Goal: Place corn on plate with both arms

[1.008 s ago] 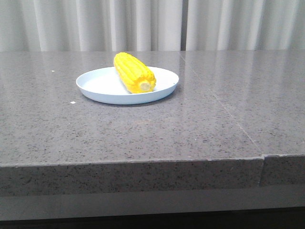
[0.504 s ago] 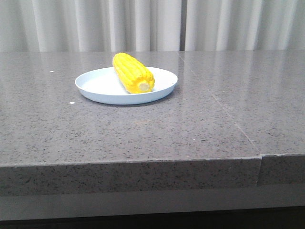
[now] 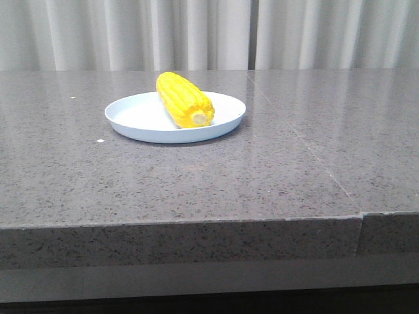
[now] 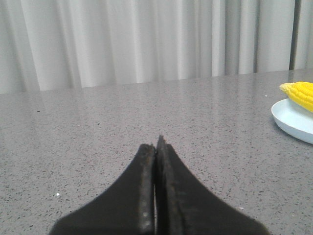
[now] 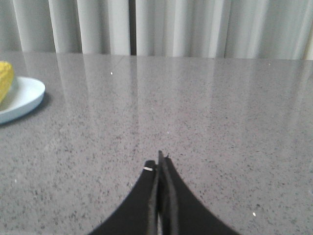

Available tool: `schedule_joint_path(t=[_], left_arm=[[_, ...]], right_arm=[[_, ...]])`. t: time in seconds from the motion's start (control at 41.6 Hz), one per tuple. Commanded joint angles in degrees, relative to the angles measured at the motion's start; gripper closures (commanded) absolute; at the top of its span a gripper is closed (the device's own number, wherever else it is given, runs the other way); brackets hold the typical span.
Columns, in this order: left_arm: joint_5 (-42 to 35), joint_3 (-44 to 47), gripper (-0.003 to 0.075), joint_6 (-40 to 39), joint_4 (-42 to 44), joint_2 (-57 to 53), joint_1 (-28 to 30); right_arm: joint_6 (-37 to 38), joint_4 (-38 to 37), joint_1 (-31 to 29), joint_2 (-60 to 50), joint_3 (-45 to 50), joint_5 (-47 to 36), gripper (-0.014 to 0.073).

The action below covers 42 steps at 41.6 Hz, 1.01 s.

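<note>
Left wrist view: plate (image 4: 293, 120) and corn (image 4: 299, 93) cut by frame edge; right wrist view: both likewise cropped; front view: neither gripper visible.

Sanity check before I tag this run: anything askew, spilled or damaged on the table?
Nothing stands out. The bright yellow corn cob lies inside the round pale blue plate, angled, stub end toward the camera. Both tools, left and right, are shut and empty, away from the plate.
</note>
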Motion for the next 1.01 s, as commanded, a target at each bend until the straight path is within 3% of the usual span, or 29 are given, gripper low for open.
schedule_joint_path(t=[0.0,0.984], left_arm=[[-5.0,0.2,0.074,-0.6,-0.5,-1.1,0.0],[-5.0,0.2,0.074,-0.6,-0.5,-1.1,0.0]], right_arm=[[1.1,0.1,-0.5,-0.7,-1.0,-6.1,0.0662],[2.6,0.3,-0.5,-0.7,-1.0,-6.2,0.0662]])
